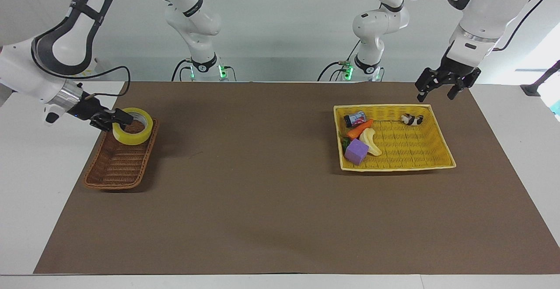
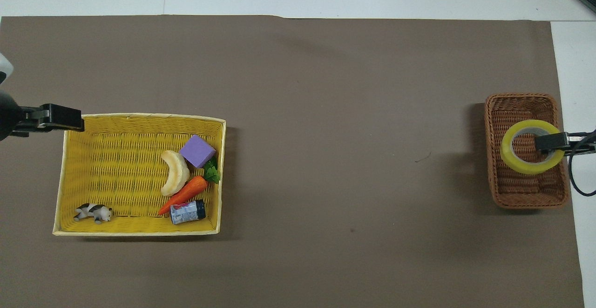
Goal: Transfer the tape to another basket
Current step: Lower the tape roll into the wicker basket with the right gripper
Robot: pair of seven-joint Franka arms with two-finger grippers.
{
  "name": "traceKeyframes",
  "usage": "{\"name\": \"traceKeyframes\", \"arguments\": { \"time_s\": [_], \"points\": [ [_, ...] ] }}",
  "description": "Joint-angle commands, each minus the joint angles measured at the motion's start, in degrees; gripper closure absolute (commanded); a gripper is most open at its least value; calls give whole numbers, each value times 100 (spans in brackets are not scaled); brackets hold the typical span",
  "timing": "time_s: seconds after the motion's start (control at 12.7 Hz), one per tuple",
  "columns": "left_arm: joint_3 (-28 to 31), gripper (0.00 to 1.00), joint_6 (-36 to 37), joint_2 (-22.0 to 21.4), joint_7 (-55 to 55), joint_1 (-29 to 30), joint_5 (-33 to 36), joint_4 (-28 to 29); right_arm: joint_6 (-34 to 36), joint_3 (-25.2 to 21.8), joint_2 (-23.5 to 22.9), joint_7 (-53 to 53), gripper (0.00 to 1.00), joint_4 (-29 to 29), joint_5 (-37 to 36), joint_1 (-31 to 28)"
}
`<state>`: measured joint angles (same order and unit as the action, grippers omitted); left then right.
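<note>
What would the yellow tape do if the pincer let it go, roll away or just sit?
The tape lies flat, hole up, over the brown basket, so it would probably drop in and sit rather than roll. The right pincer holds it by one wall without it bending, so it seems stiff and fairly light.

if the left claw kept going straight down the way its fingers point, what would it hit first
Probably the outer corner of the yellow basket or the brown mat beside it. The open left claw hangs above that corner nearest the robots; depth is unclear.

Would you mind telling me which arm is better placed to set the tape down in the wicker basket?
The right: its gripper already holds the tape over the wicker basket. The left gripper waits by the yellow basket.
</note>
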<state>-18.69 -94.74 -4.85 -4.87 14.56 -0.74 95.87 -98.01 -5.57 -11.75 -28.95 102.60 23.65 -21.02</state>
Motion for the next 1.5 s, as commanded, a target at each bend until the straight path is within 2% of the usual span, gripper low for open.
{"name": "traceKeyframes", "arguments": {
  "time_s": [0.0, 0.24, 0.39, 0.63, 0.87, 1.03, 1.18, 1.26, 1.34, 1.42],
  "points": [
    [-56, 0, 578, 264, 223, 20, 425, -549, -103, 82, 69, -600, 100, 76, -220, -375],
    [-56, 0, 773, 669, 214, 38, 356, -1095, -227, 82, -239, -1524, 100, 76, -221, -675],
    [-47, 0, 721, 618, 240, 37, 365, -1044, -410, 73, -555, -1754, 100, 85, -221, -755],
    [-47, 0, 729, 582, 179, 82, 364, -982, -569, 73, -635, -1720, 100, 94, -221, -711],
    [-47, 0, 729, 582, 179, 90, 364, -982, -728, 82, -776, -1720, 88, 85, -212, -702],
    [-47, 0, 729, 582, 179, 82, 364, -982, -859, 82, -820, -1493, 70, 67, -133, -684],
    [-47, 0, 729, 582, 179, 90, 364, -991, -860, 117, -820, -1403, 60, 59, -98, -684],
    [-47, 0, 729, 582, 179, 90, 364, -982, -843, 126, -820, -1403, 45, 76, 33, -676],
    [-47, 0, 729, 582, 179, 90, 364, -982, -808, 126, -820, -1394, 35, 76, 95, -676],
    [-47, 0, 738, 591, 179, 90, 364, -982, -764, 126, -820, -1394, 13, 76, 105, -676]
  ]
}}
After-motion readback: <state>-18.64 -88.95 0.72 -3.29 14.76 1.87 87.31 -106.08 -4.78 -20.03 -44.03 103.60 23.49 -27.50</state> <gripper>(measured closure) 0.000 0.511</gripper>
